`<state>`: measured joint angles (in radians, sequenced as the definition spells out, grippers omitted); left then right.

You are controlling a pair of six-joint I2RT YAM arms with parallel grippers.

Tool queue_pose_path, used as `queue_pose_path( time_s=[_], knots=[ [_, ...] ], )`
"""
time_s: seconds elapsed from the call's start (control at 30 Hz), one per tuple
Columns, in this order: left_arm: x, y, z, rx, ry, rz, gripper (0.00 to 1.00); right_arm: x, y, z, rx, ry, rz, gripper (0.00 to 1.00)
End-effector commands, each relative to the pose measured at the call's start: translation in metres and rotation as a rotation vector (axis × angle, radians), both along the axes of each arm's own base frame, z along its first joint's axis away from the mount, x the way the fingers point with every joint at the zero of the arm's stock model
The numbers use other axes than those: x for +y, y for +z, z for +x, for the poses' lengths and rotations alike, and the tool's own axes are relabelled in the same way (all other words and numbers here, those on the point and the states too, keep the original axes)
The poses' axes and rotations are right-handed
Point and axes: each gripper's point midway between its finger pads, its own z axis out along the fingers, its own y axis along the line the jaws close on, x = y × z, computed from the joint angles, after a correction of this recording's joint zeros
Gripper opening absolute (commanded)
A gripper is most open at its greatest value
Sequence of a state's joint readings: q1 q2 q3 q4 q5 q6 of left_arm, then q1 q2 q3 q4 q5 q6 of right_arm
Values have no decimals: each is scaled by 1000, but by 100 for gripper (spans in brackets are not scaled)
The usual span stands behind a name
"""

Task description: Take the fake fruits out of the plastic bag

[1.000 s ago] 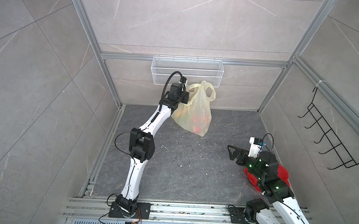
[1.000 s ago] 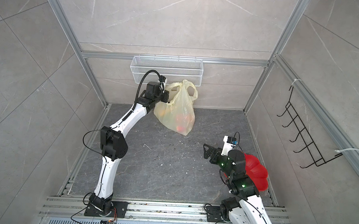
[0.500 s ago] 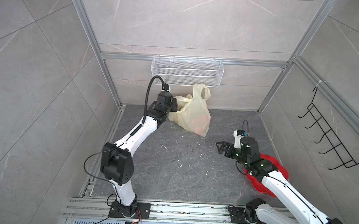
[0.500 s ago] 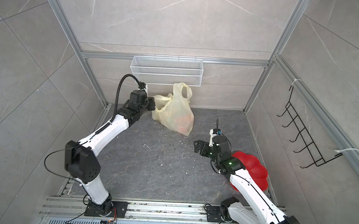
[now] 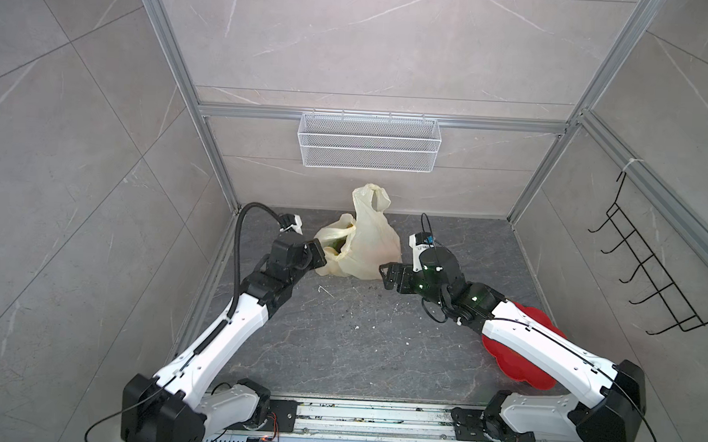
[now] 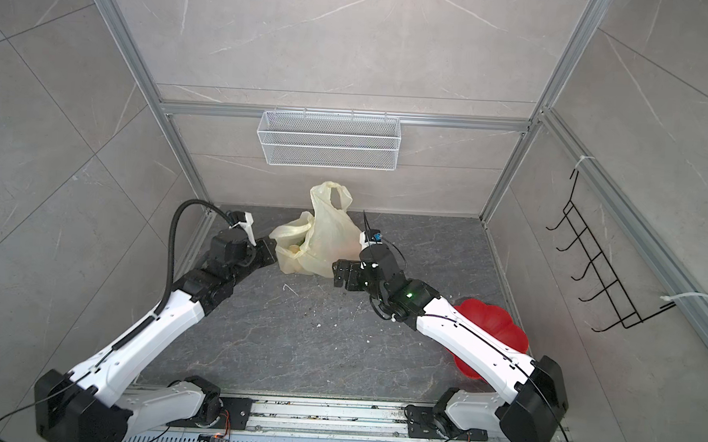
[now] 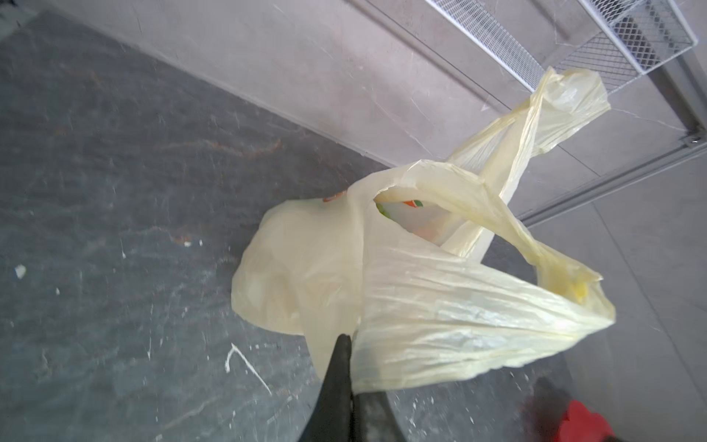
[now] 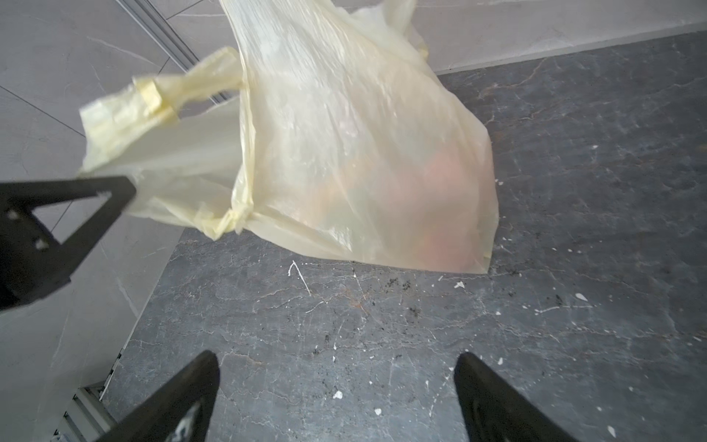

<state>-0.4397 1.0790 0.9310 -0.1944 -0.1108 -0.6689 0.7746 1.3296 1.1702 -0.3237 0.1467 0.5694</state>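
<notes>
Sitting on the dark floor (image 5: pixel 338 337), the plastic bag (image 5: pixel 369 248) holds the fake fruits (image 5: pixel 336 248) — none looks to be out yet, though the film blurs them. The left gripper (image 7: pixel 344 344) is pinched together on the bag's rim. The right gripper (image 8: pixel 336 358) hangs just beside it, jaws wide apart and empty.

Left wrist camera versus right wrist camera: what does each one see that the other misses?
Only the left wrist view shows the wire mesh basket, a corner of the red plate, and the open mouth of the plastic bag. Only the right wrist view shows the right gripper, open and holding nothing, plus a pinkish blur through the bag's wall. Both show the bag, the dark floor and the left gripper, shut on the bag's edge.
</notes>
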Motion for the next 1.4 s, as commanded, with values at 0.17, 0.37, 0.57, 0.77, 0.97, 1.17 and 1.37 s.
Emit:
queue_pose_path(
  time_s=[0.17, 0.37, 0.57, 0.77, 0.97, 1.17, 1.37],
  knots=[
    [-7, -35, -52, 72, -82, -168, 0, 16, 41, 24, -46, -70, -38, 98],
    [-15, -48, -63, 85, -134, -214, 0, 49, 58, 38, -67, -65, -46, 99],
    [-18, -61, -69, 105, -158, -220, 0, 66, 54, 65, -87, -134, -108, 100],
    [-29, -68, -73, 125, -195, -247, 0, 85, 45, 90, -75, -169, -142, 100],
    [-43, -69, -79, 133, -239, -239, 0, 91, 26, 111, -53, -235, -240, 99],
    [-39, -78, -83, 150, -224, -212, 0, 76, 15, 127, -35, -326, -306, 86],
    [-30, -74, -79, 144, -181, -166, 0, 71, 36, 113, -89, -271, -236, 46]
  ],
)
